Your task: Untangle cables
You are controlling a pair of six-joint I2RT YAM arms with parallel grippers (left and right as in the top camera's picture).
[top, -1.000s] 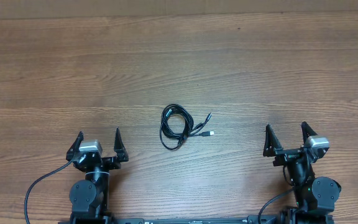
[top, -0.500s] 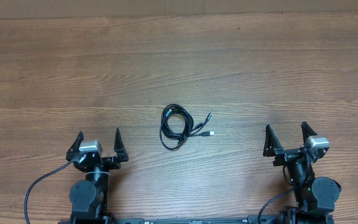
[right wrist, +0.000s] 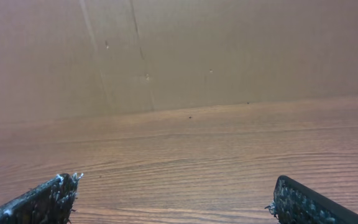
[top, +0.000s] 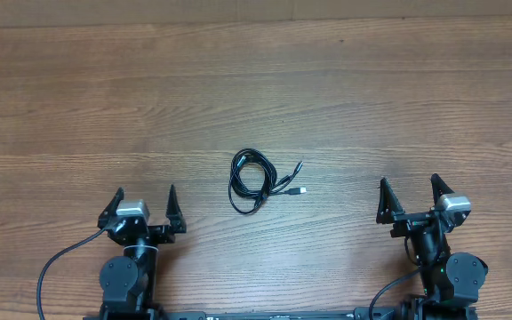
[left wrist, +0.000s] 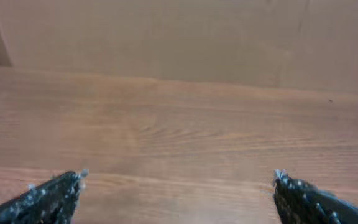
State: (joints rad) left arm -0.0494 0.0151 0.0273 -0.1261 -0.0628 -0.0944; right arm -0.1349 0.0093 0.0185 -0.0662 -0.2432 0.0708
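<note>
The cables (top: 258, 180) sit in one small coiled bundle around the middle of the wooden table (top: 238, 80). Two plug ends poke out to the right of the loop, and one looks silver-tipped. The left gripper (top: 143, 200) is at the near edge, down-left of the bundle, fingers spread wide and holding nothing. The right gripper (top: 407, 194) is the same deal on the other side. Both are well apart from the cables. The wrist cams just show wood grain and a tan wall (right wrist: 229, 50).
</note>
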